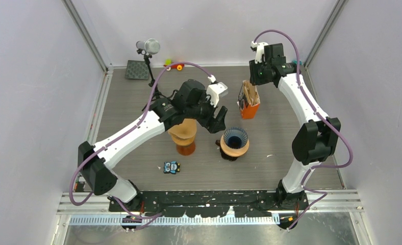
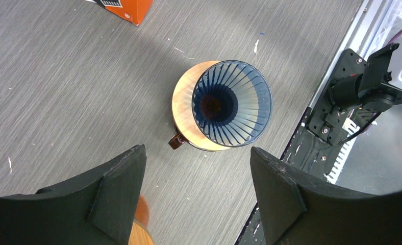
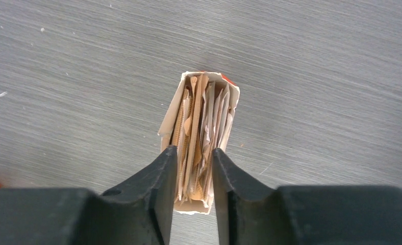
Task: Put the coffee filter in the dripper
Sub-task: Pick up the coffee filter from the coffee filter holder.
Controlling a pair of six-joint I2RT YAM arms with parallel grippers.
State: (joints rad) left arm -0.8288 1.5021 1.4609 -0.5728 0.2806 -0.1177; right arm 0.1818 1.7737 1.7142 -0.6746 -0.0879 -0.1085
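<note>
- left gripper (image 2: 196, 152): jaws wide, empty, above blue ribbed dripper (image 2: 232, 104)
- right gripper (image 3: 195, 150): narrow gap, fingers astride filter edges, grip cannot tell
- orange box (image 1: 250, 107): upright, just behind dripper
- coffee filters (image 3: 201, 117): packed upright inside orange box

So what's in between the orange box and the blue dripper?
Nothing. There is just bare gray table between the orange box and the blue dripper. The top view shows it best, and the left wrist view shows it too.
</note>
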